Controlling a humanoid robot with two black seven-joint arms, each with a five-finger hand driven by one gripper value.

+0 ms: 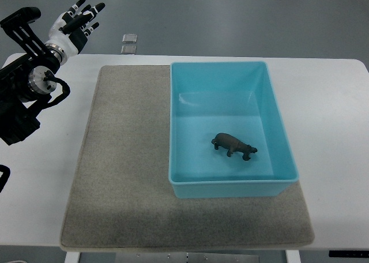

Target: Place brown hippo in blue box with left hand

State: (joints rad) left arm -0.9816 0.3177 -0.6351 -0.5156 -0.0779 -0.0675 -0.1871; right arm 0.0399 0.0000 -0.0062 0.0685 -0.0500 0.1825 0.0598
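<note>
The brown hippo (233, 146) stands inside the blue box (277, 116); the left hand (74, 22), upper left, fingers spread and empty, could bump the box if it swings back

brown hippo (233, 145) standing inside blue box (277, 110), toward 5 o'clock of its floor | box on grey mat (124, 159) | left hand (75, 22) at 10 o'clock, fingers spread, empty
</note>
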